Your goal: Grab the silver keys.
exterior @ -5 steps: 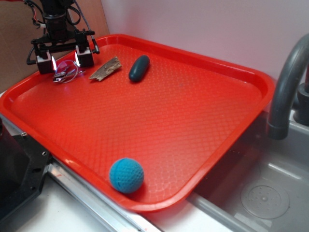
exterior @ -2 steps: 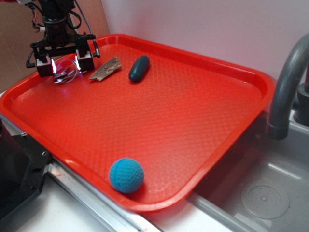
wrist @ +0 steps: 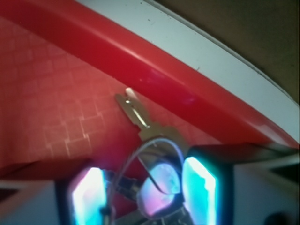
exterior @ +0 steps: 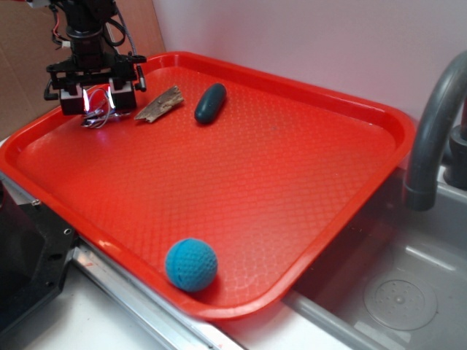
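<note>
Seen from the exterior: one red tray (exterior: 306, 182) on the counter (exterior: 95, 324), one sink (exterior: 394, 292) and one grey faucet (exterior: 430, 124) off to the right. Counted on the tray: one blue ball (exterior: 191, 265) near the front rim, one dark green oval thing (exterior: 210, 103) toward the back, one brown wood piece (exterior: 160, 103) just beside it, and one bunch of silver keys (exterior: 98, 113) in the far left corner. Standing over that corner, the black tool (exterior: 98, 98), pointing down, its two fingers on either side of the keys with the wire ring hanging between and just below them.

Seen only from the wrist: one key blade (wrist: 133, 110) pointing away toward the tray's raised rim (wrist: 187, 93), the thin wire loop (wrist: 154, 145) curving back between two glowing bluish pads (wrist: 199, 187), and a strip of pale counter beyond the rim. Ball, wood piece, oval thing, sink and faucet all missing from this close view. Tool (wrist: 145, 190) fingers drawn in close around the keys, ring and key heads filling the narrow gap; whether actually clamped on the metal or merely bracketing it, cannot tell. Exact number of keys in the bunch also unclear, heads overlapping and blurred.
</note>
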### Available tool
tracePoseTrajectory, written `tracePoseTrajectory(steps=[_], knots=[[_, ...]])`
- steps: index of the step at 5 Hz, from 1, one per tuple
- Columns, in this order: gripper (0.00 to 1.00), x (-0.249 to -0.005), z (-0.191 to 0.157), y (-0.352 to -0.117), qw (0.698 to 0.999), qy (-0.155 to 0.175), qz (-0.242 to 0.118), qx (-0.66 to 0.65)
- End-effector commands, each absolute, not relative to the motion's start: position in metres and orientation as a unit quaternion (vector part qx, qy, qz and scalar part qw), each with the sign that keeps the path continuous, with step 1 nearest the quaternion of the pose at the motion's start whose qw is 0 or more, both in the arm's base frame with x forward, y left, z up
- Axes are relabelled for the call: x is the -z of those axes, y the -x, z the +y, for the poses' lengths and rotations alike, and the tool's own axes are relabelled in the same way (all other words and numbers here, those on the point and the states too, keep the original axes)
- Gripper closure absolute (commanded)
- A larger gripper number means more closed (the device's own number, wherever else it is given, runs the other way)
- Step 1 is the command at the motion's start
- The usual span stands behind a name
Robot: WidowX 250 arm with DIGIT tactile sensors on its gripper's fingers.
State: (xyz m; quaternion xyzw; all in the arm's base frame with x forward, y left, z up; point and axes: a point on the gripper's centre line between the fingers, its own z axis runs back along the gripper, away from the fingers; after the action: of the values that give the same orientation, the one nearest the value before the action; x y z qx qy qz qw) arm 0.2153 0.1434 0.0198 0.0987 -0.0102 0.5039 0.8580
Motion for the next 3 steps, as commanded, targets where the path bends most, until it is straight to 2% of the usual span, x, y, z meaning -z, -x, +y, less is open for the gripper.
tracePoseTrajectory(steps=[1,3], knots=[[1.0,-0.03,0.1424,-0.209,0.86,-0.1,-0.021,-0.501],[1.0,-0.0345,0.1467,-0.2072,0.859,-0.097,-0.025,-0.503]])
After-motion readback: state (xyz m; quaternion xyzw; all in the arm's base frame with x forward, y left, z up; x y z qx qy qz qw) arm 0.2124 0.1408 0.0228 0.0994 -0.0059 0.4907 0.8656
